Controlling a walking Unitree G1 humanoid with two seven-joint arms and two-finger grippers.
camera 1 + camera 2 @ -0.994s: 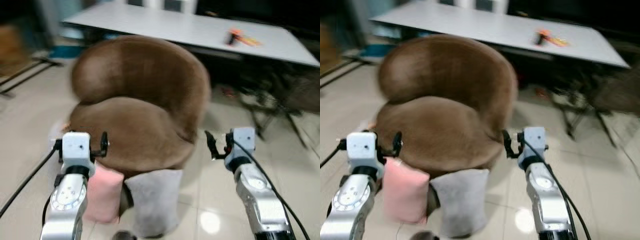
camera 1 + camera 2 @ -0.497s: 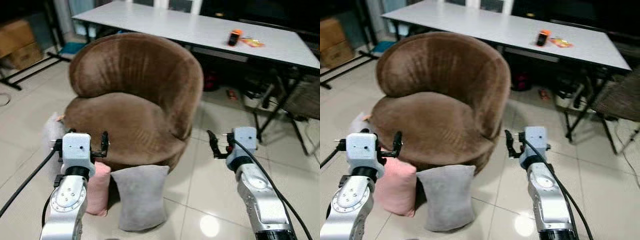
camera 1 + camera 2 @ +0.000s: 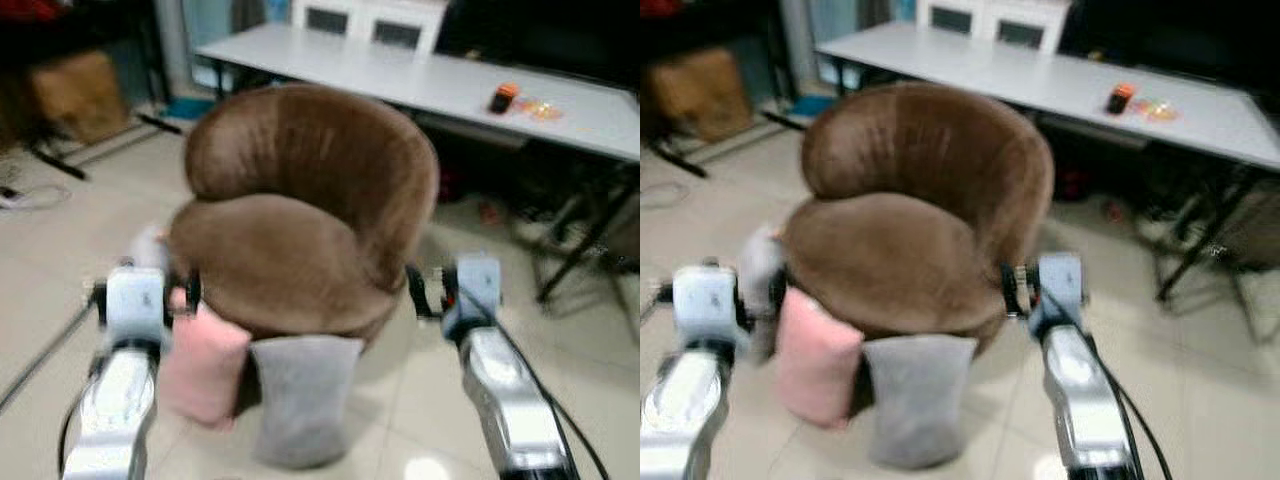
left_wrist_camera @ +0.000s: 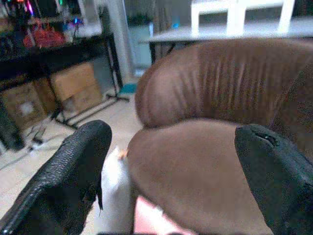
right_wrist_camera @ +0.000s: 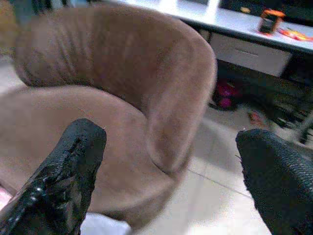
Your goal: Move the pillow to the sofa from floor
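Two pillows on floor, propped against brown sofa chair front.

Eye views: pink pillow (image 3: 203, 365), soft and oblong, just beside left end effector (image 3: 143, 296); grey pillow (image 3: 300, 398), plush and rectangular, between both arms; right end effector (image 3: 428, 291) near the rounded velour sofa (image 3: 300, 215). White worktop (image 3: 420, 78) behind.
Left wrist view: left end effector (image 4: 173, 171) released, fingers spread.
Right wrist view: right end effector (image 5: 171, 171) released.

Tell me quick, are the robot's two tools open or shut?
Left tool: open, holding nothing, raised near the brown sofa.
Right tool: open, holding nothing too.
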